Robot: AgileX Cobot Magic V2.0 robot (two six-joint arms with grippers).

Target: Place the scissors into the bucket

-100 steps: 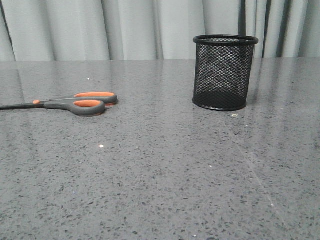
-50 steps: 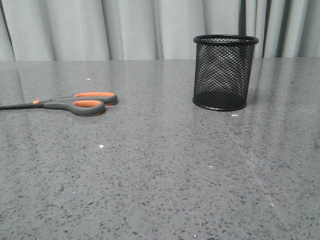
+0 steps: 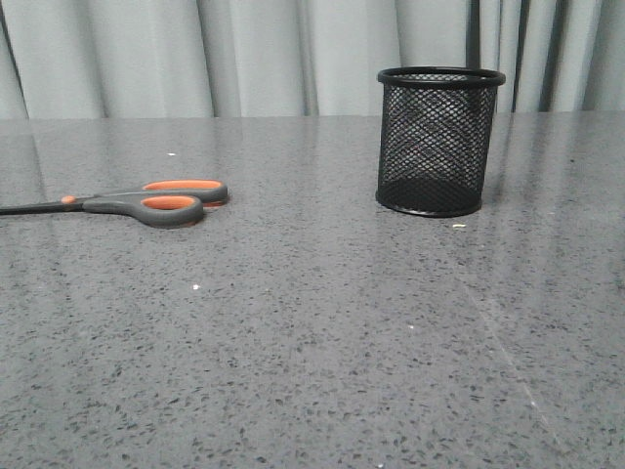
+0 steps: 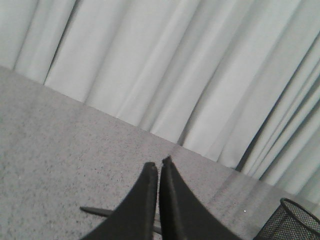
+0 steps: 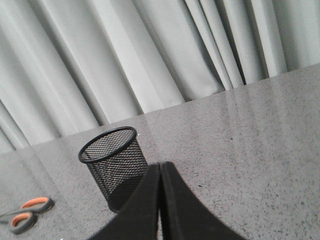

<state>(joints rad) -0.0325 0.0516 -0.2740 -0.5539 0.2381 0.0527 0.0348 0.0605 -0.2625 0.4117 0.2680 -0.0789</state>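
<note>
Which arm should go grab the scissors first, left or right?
Left, probably. The scissors lie flat on the robot's left side of the table; the bucket stands on the right. The left gripper is shut and empty with the scissors still well ahead of it.

Likely lab or studio: grey speckled tabletop [image 3: 322,362], pale pleated curtain [image 3: 244,54] backdrop.

One pair of scissors [image 3: 137,202] is seen lying on one grey speckled table [image 3: 322,342]. One black mesh bucket [image 3: 436,140] is counted, standing upright. Two orange-lined handle loops are counted on the scissors. Two grippers are shown: one left gripper [image 4: 159,166] and one right gripper [image 5: 160,167]. One pleated grey curtain [image 3: 244,54] is hung behind.
</note>
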